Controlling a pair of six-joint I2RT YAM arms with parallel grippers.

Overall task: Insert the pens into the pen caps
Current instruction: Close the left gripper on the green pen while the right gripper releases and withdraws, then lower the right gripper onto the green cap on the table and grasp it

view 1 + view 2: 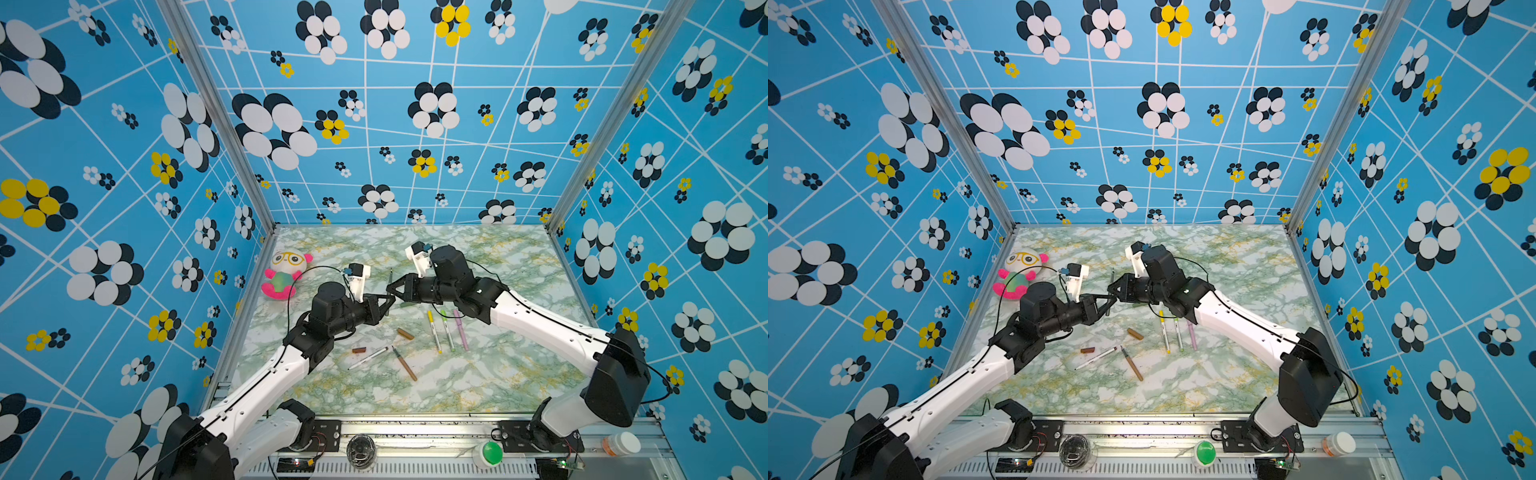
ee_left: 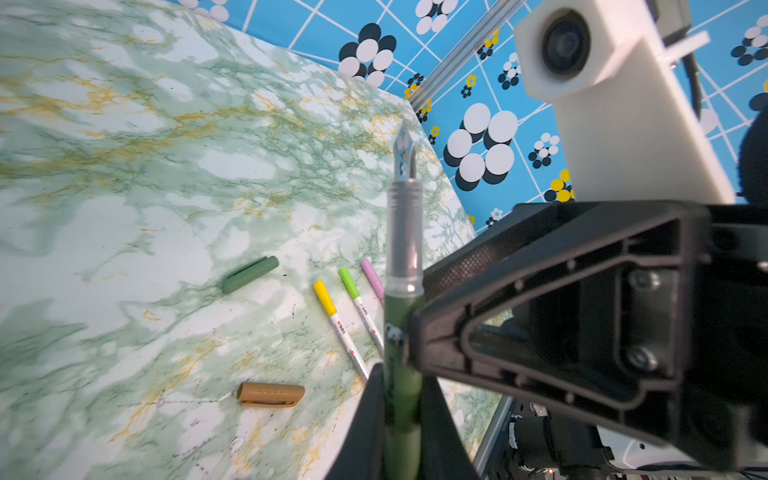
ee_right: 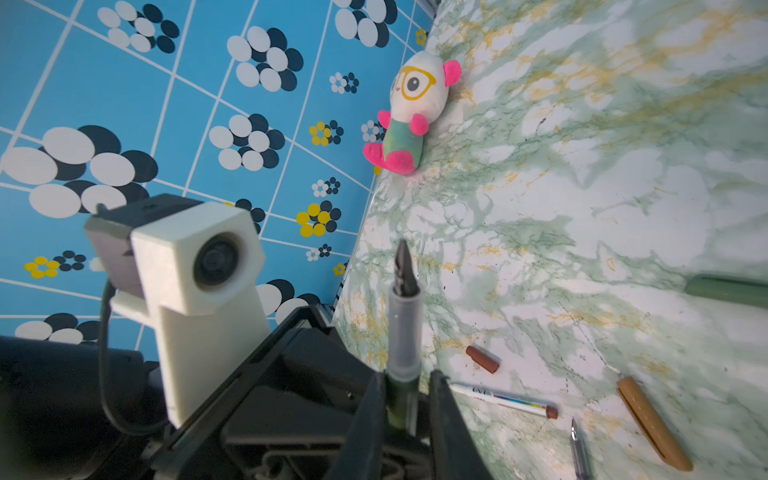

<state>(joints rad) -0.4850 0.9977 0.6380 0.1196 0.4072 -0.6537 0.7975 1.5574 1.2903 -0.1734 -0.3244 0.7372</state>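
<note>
A dark green pen [image 1: 390, 286] with a clear grip and bare nib is held above the table [image 1: 498, 374], between both grippers. My left gripper [image 1: 387, 301] [image 2: 401, 374] is shut on its green barrel [image 2: 401, 332]. My right gripper [image 1: 393, 287] [image 3: 409, 378] stands round the same pen [image 3: 404, 328], jaws open with a gap on one side. The dark green cap [image 2: 249, 274] lies on the table under the right arm. A tan cap [image 1: 405, 333], tan pen [image 1: 404, 363], brown cap [image 1: 359, 350] and white brown-tipped pen [image 1: 368, 357] lie in front.
Three capped pens, yellow [image 1: 434, 332], light green [image 1: 447, 330] and pink [image 1: 460, 329], lie side by side under the right forearm. A plush toy [image 1: 284, 274] sits by the left wall. A green button [image 1: 490, 453] and a jar [image 1: 360, 451] stand on the front rail.
</note>
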